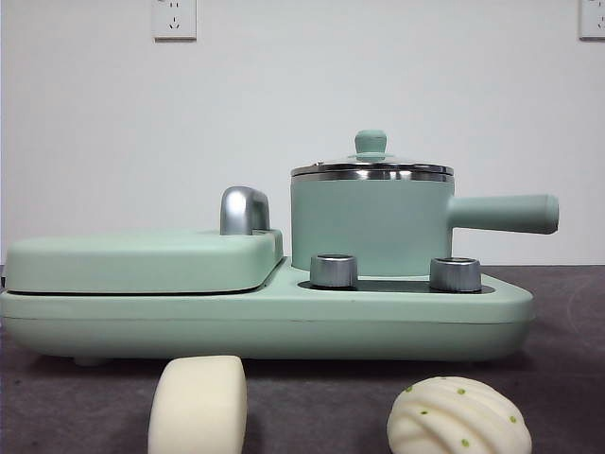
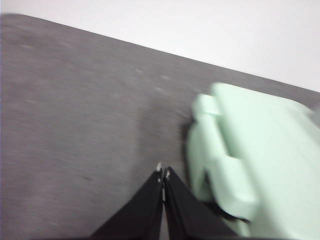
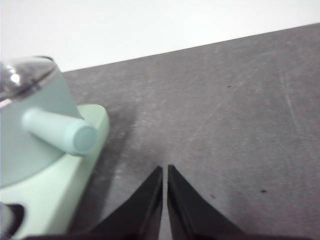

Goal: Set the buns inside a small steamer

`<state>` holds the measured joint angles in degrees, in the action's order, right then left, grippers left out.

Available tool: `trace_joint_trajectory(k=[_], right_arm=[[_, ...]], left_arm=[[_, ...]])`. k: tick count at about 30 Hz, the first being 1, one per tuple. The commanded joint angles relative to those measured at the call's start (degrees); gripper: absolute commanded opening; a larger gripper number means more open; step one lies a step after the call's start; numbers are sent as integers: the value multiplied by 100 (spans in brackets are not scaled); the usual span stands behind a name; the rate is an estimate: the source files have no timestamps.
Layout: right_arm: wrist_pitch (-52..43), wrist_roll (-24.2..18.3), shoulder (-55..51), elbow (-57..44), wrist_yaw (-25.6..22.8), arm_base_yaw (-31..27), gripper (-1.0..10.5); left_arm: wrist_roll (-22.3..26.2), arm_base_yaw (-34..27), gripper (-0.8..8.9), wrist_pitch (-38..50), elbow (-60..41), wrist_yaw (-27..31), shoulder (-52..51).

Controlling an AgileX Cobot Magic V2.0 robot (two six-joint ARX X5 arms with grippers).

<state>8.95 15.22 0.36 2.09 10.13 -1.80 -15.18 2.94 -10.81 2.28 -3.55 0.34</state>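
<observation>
The left gripper hangs over bare grey table, jaws pressed together, the griddle plate just beside it. The right gripper, also closed and empty, hovers near the small steamer, whose lid is on. Both buns, the smooth bun and the dotted bun, lie on the table in front of the cooker base, away from either gripper.

Front view's bottom edge cuts off both my targets: smooth oblong cream bun and ridged round green-dotted bun. Closed lid hides the mint-green steamer pot's inside. Left wrist view: mint-green cooker base motion-blurred.
</observation>
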Motion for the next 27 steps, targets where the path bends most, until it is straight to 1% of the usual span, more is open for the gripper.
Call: trace_joint_trajectory(k=[1, 4, 6, 9, 11, 14, 17, 21, 24, 27], right_arm=[[-76, 616, -9, 382, 92, 22, 14], [26, 942, 55, 756, 284, 46, 14], [299, 1034, 162, 1119, 415, 72, 14], [905, 992, 426, 1764, 581, 98, 14], [1266, 870, 680, 2240, 804, 96, 14], [1676, 629, 1108, 2911, 1141, 96, 14], [2181, 284, 1613, 3622, 1556, 96, 14], [2837, -365, 2232, 4487, 2044, 98, 14], [3211, -800, 2612, 5018, 2367, 96, 14], [3447, -1008, 2900, 5410, 2712, 96, 14]], left_arm=[[-251, 125, 8, 9, 317, -118, 46], [-433, 284, 8, -74, 682, -125, 225], [-505, 387, 8, -131, 938, -131, 424], [-511, 533, 8, -262, 1390, -341, 835], [-509, 623, 8, -345, 1733, -544, 1165], [-501, 756, 8, -511, 2319, -848, 1722], [-457, 898, 8, -662, 2905, -1117, 2297], [-308, 1082, 8, -809, 3635, -1499, 2997], [-210, 1209, 8, -903, 4140, -1934, 3440], [-162, 1294, 7, -1161, 4629, -2337, 3810]])
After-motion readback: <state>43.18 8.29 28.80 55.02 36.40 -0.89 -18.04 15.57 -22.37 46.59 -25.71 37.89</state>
